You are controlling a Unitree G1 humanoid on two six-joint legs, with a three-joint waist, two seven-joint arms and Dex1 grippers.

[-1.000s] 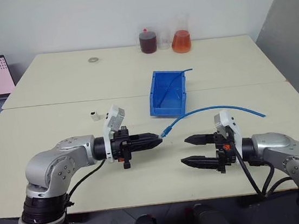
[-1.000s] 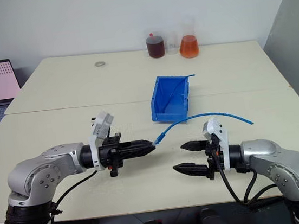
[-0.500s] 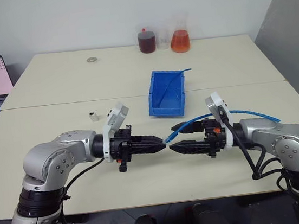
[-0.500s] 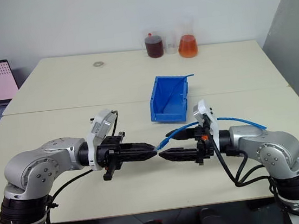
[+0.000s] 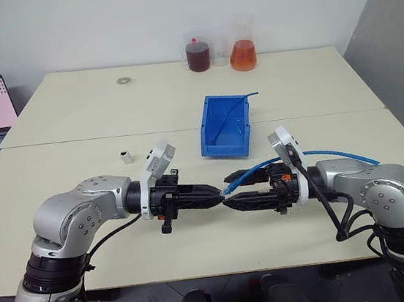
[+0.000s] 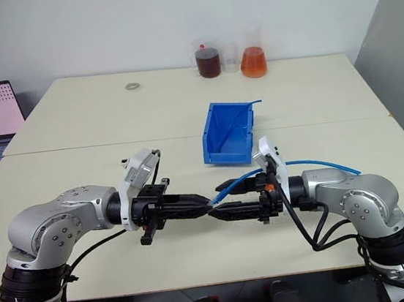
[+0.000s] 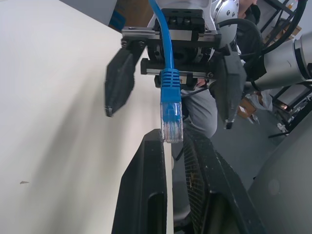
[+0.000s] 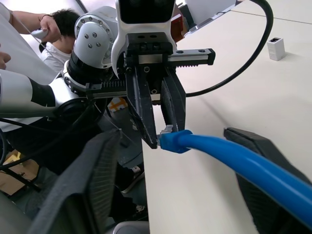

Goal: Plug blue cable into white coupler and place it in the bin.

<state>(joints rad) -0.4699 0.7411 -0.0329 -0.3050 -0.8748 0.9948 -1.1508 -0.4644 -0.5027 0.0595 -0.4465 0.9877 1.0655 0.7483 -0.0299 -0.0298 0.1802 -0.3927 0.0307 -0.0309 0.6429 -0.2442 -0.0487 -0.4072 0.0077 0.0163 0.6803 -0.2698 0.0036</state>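
Blue cable point(image 5: 313, 156) hangs above the table between my two arms, its clear plug pinched at the tip of the left gripper point(image 5: 219, 191), whose fingers are fully closed on it. From there the cable arcs off to my right, over the right arm. Right gripper point(image 5: 231, 192) points straight at the left one, nearly tip to tip; its fingers point(image 7: 119, 80) stand apart on either side of the cable just behind the plug boot and hold nothing yet. White coupler point(image 5: 126, 157) stands on the table to my left, well apart from both grippers. Bin point(image 5: 226, 126) sits beyond the grippers, mid-table, with another thin blue cable leaning inside it.

My read: this is a hand-over or regrip of the plug end. To do it well I'd close the right fingers on the boot, not the clear tip, keep the plug axis level, and release the left only once the right grip looks firm. Risk: the plug twisting as grips swap.
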